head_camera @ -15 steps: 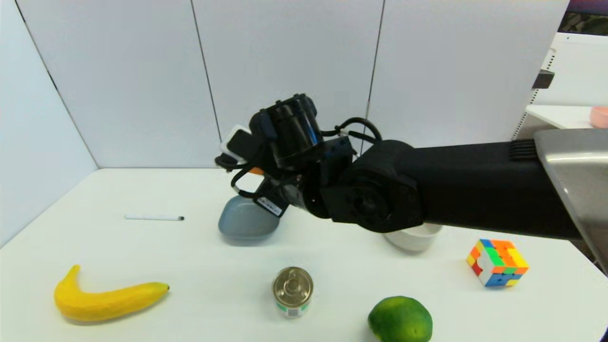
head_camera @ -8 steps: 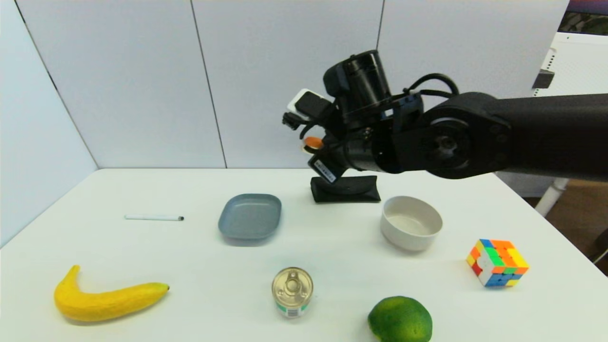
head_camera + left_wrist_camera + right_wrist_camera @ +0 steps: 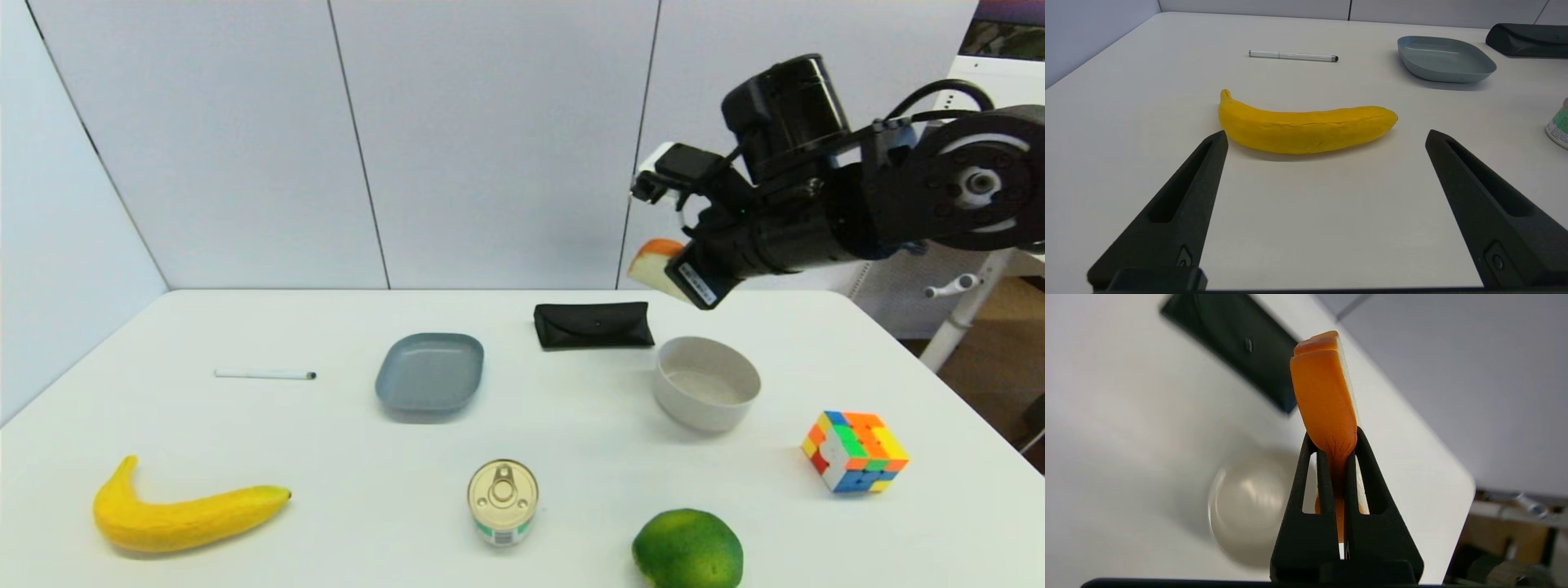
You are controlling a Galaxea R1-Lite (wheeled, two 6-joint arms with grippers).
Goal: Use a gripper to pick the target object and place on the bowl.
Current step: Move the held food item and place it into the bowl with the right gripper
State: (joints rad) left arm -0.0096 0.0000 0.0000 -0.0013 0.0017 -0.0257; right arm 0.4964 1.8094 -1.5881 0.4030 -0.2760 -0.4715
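My right gripper (image 3: 1336,437) is shut on the toast slice (image 3: 1325,396), pinching its orange-brown crust edge-on. In the head view the toast (image 3: 653,263) hangs in the air above and just behind the off-white bowl (image 3: 707,383), held by the right gripper (image 3: 673,278). The bowl (image 3: 1249,508) stands empty on the table below the fingers in the right wrist view. My left gripper (image 3: 1325,136) is open and empty, low over the table in front of the yellow banana (image 3: 1302,127).
A black pouch (image 3: 593,324) lies behind the bowl, a grey plate (image 3: 430,371) to its left, a white pen (image 3: 264,374) farther left. A banana (image 3: 181,514), a tin can (image 3: 503,500), a lime (image 3: 687,550) and a colour cube (image 3: 855,450) line the front.
My right arm has swung from over the grey plate to the right and upward, carrying the toast to a spot above the bowl. The plate, pouch and bowl are now uncovered.
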